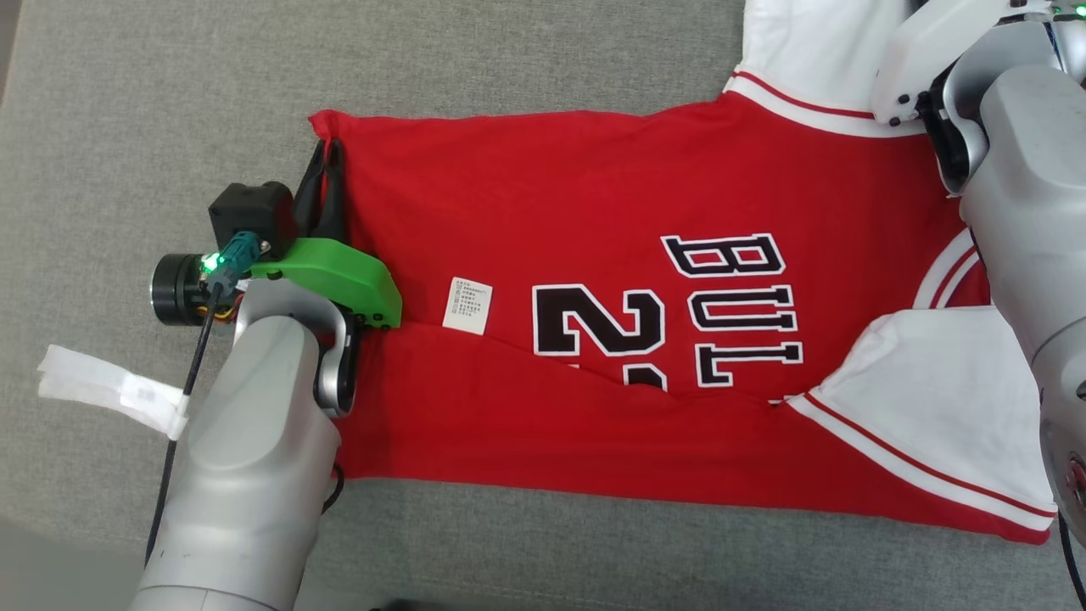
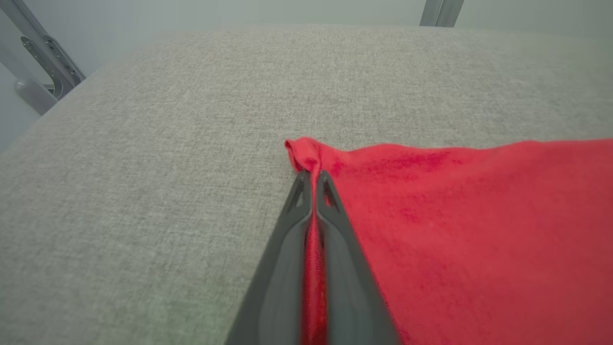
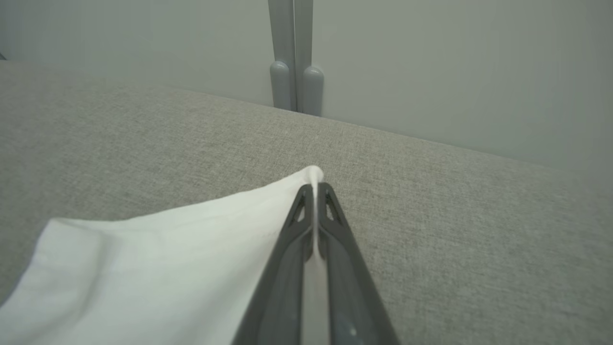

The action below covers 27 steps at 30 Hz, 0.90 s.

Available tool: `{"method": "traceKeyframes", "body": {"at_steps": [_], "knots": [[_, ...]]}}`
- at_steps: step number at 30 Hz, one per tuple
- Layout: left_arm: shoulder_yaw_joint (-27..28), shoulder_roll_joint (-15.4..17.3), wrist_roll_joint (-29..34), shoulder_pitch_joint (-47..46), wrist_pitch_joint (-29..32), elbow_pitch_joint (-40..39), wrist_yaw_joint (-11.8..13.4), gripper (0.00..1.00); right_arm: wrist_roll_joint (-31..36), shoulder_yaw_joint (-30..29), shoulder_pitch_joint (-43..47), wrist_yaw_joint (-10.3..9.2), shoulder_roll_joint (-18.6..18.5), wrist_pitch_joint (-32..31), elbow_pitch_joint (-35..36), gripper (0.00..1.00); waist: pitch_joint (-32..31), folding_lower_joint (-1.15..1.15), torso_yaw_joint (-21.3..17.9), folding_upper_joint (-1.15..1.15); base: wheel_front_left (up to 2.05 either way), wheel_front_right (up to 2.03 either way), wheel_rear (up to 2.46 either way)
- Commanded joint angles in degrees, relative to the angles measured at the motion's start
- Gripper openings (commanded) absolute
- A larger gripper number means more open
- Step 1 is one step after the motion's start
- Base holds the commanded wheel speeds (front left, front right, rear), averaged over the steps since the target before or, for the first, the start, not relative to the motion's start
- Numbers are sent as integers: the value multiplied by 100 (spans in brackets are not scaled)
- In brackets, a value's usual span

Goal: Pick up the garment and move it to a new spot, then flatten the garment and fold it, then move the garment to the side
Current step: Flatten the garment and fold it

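Garment (image 1: pixel 509 212): red jersey with white sleeves, laid flat on grey surface (image 1: pixel 127 102); lettering (image 1: pixel 730 305) cut off by a fold, far sleeve (image 1: pixel 806 59) partly covered by right arm (image 1: pixel 1018 212). Left gripper (image 2: pixel 311 173): pinched on red hem corner. Right gripper (image 3: pixel 316 186): pinched on white sleeve corner.

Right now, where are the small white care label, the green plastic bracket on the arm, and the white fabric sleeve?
Small white care label (image 1: pixel 467 305): head view, its middle.
Green plastic bracket (image 1: pixel 339 273): head view, its flat top.
White fabric sleeve (image 3: pixel 158 258): right wrist view, its smooth middle.
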<state>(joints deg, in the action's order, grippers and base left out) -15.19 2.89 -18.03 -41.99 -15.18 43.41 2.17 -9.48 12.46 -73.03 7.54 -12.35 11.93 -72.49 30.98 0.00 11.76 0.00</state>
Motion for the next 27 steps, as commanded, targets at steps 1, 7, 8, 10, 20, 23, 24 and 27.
{"method": "traceKeyframes", "body": {"at_steps": [1, 7, 8, 10, 20, 23, 24, 27], "knots": [[106, 17, 68, -23, 10, -110, 35, 0, -50, -70, -81, -12, 3, 136, 50, 0, -92, 0, -118, 0, 0, 0, 0], [685, 124, 402, 240, 8, -772, -98, 0, -349, -273, 209, -12, 102, 326, 747, 0, -410, 0, -549, 0, 0, 0, 0], [750, 149, 449, 275, 8, -796, -102, 0, -388, -265, 286, -12, 91, 325, 918, 0, -455, 0, -612, 0, 0, 0, 0], [886, 194, 535, 349, 8, -779, -137, 0, -520, -304, 497, -12, 81, 326, 1287, 0, -565, 0, -747, 0, 0, 0, 0], [1359, 387, 846, 934, 8, -714, -340, 0, -1415, -306, 2051, -12, 170, 330, 2973, 0, -1153, 0, -1286, 0, 0, 0, 0], [1490, 408, 927, 1182, 8, -775, -402, 0, -1640, -251, 2624, -11, 174, 329, 3377, 0, -1340, 0, -1401, 0, 0, 0, 0], [1523, 400, 954, 1270, 8, -795, -415, 0, -1710, -240, 2798, -11, 185, 329, 3481, 0, -1397, 0, -1425, 0, 0, 0, 0], [1637, 360, 1000, 1569, 8, -913, -444, 0, -1870, -150, 3359, -11, 219, 329, 3765, 0, -1558, 0, -1498, 0, 0, 0, 0]]}}
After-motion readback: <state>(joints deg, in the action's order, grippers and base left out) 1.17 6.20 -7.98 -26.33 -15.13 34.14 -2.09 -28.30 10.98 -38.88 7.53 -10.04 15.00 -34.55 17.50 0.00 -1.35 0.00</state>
